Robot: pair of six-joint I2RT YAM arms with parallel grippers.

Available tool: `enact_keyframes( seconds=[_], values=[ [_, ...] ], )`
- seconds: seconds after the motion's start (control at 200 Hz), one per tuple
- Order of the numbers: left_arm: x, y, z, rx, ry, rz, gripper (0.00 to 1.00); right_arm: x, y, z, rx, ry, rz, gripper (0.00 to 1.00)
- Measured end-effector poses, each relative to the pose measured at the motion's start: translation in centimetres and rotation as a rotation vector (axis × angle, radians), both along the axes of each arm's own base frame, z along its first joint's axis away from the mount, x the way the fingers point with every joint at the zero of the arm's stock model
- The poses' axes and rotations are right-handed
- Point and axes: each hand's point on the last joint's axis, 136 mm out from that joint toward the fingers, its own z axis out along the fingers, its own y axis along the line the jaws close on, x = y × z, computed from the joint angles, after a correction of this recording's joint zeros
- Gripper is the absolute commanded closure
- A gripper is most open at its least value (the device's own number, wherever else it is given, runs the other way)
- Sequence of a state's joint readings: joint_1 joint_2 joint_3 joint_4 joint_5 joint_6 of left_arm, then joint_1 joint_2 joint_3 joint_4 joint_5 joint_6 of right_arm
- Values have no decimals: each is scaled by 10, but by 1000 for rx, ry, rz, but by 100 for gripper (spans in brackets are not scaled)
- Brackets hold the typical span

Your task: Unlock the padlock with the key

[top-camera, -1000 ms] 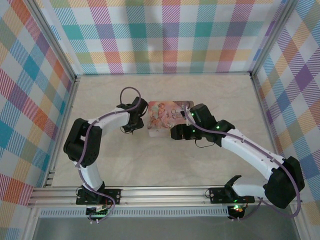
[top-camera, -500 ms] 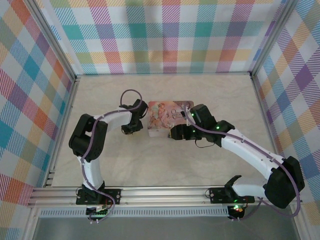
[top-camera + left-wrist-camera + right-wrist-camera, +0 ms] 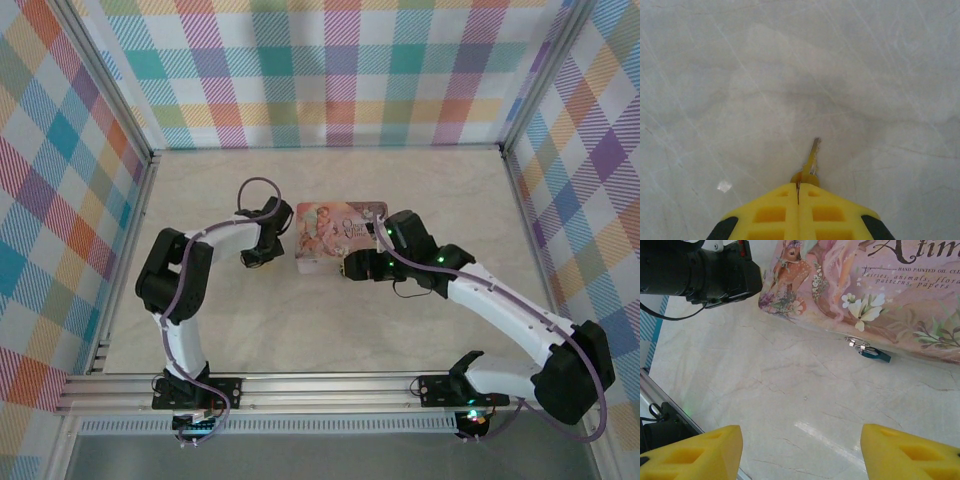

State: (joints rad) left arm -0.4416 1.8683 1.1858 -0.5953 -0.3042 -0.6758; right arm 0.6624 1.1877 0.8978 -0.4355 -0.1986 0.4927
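"Padlock (image 3: 874,353): where does it sit?"

"Right of centre in the right wrist view. It is a small bluish lock hanging from a silver hasp on the lower edge of the pink illustrated tin (image 3: 865,285), and its body lies on the pale marbled worktop (image 3: 790,385)."

"And the right gripper (image 3: 801,432)?"

"It is spread wide with nothing between the fingers. The yellow fingers (image 3: 690,450) sit in the bottom corners of that frame, and the lock is well above them."

"Who has the key (image 3: 811,157)?"

"The left gripper (image 3: 798,187). Its yellow fingers are pressed together on the key's head at the bottom centre of the left wrist view. The thin blade points toward the top of the frame over bare worktop. Whether the tip touches the surface cannot be told."

"How does it look from overhead?"

"The tin (image 3: 335,235) lies at the middle of the worktop (image 3: 400,330). The left gripper (image 3: 255,258) is just beside the tin's lower left corner, and the right gripper (image 3: 350,268) is just beside its lower edge. The padlock is too small to make out there. In the right wrist view, the black left arm (image 3: 700,270) fills the upper left corner, next to the tin's left end."
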Motion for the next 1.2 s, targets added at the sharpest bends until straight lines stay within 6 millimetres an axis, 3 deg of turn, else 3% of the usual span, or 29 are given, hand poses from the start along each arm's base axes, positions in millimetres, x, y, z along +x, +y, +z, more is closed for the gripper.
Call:
enact_keyframes(
  seconds=[0.125, 0.345, 0.5, 0.64, 0.785, 0.89, 1.03, 1.2],
  values=[
    [-5, -2, 12, -22, -5, -26, 100, 0, -1, -2, -5, 2, -4, 36],
    [3, -20, 75, -134, -130, -108, 100, 3, 1, 1, 13, -11, -13, 36],
    [5, -46, 119, -248, -222, -203, 100, 4, 2, 9, 38, -31, -17, 36],
    [-1, -82, 163, -398, -330, -326, 100, 5, 2, 23, 83, -56, -22, 39],
    [-13, -110, 217, -559, -484, -452, 100, 9, 2, 45, 160, -94, -30, 43],
    [-26, -125, 245, -648, -572, -529, 100, 10, 4, 62, 218, -126, -29, 45],
    [-40, -145, 263, -724, -624, -611, 100, 10, 9, 79, 280, -158, -18, 49],
    [-56, -169, 267, -806, -629, -713, 100, 12, 14, 92, 331, -183, -2, 52]
  ],
)
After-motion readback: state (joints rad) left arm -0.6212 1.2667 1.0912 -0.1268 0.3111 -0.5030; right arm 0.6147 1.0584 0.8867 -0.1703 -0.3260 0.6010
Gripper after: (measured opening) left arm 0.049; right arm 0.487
